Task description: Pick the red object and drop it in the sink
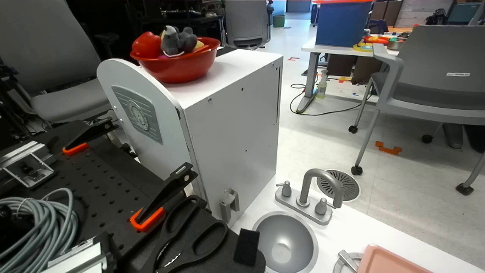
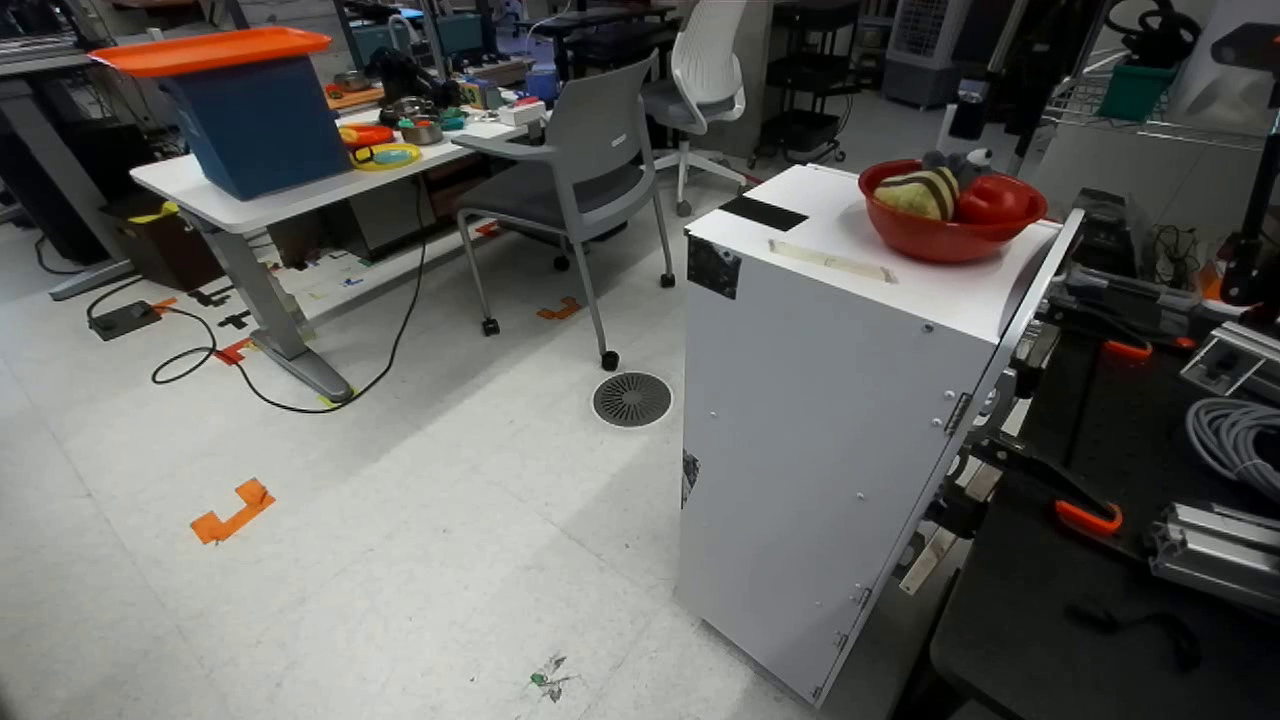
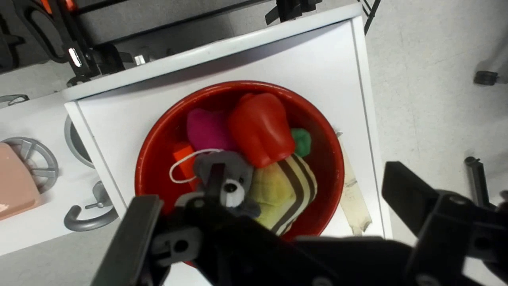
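While the gripper [image 3: 271, 184] holds its jaws wide apart, the red bell pepper [image 3: 262, 129] lies beyond them, in the bowl [image 3: 329, 171].

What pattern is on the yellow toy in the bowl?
Dark brown stripes; the yellow toy shows best in the wrist view.

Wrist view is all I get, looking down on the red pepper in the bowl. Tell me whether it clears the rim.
Observer: It does. In an exterior view, the red pepper sticks up above the rim of the red bowl.
Operator: Good. Give me the height of the place where I must drop it.
Observer: In an exterior view, the sink lies lower than the white cabinet's top.
Operator: Report what flanks the faucet; part of that is hidden from me.
Observer: In an exterior view, a knob stands on each side of it.
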